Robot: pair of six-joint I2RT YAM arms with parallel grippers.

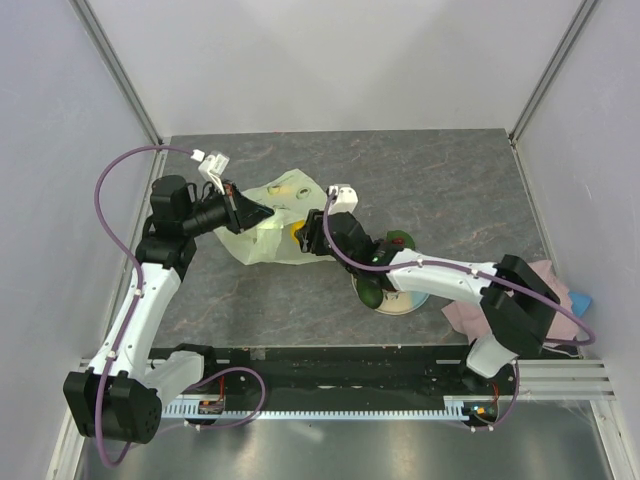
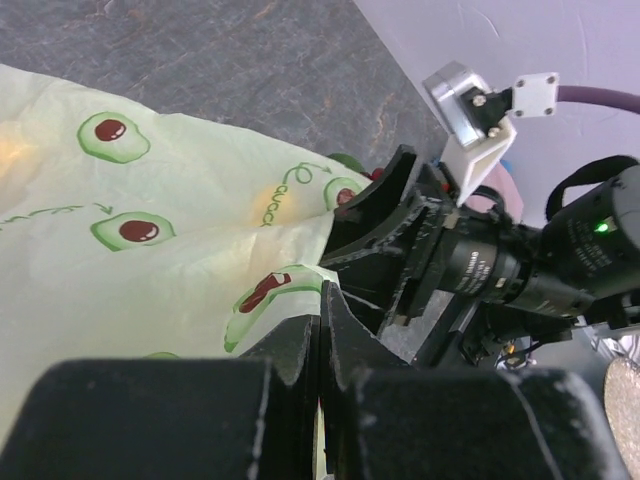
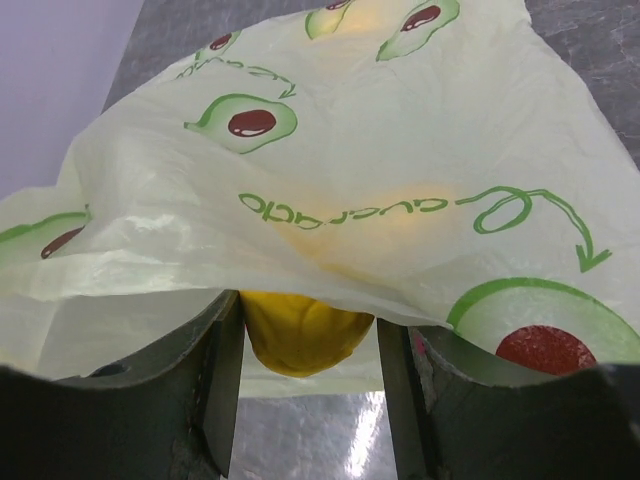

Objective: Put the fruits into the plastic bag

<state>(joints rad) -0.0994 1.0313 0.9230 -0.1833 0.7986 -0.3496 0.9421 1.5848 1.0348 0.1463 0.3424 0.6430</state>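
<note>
The pale green plastic bag [image 1: 268, 238] with avocado prints lies at the table's middle left. My left gripper [image 1: 243, 213] is shut on the bag's edge [image 2: 290, 290], and thin film shows between its jaws [image 2: 325, 320]. At the bag's mouth my right gripper [image 1: 303, 237] is closed round a yellow pear [image 3: 300, 335]. The pear sits between its fingers [image 3: 215, 380] under the lifted film [image 3: 330, 160]. An orange glow [image 3: 370, 235] shows through the bag. Two dark green avocados [image 1: 368, 292] [image 1: 402, 240] are at the plate, under the right arm.
The round plate [image 1: 408, 302] sits right of the bag, partly covered by the right forearm. A pink cloth [image 1: 556, 300] with a blue item [image 1: 582, 299] lies at the table's right edge. Grey walls close in the left, far and right sides.
</note>
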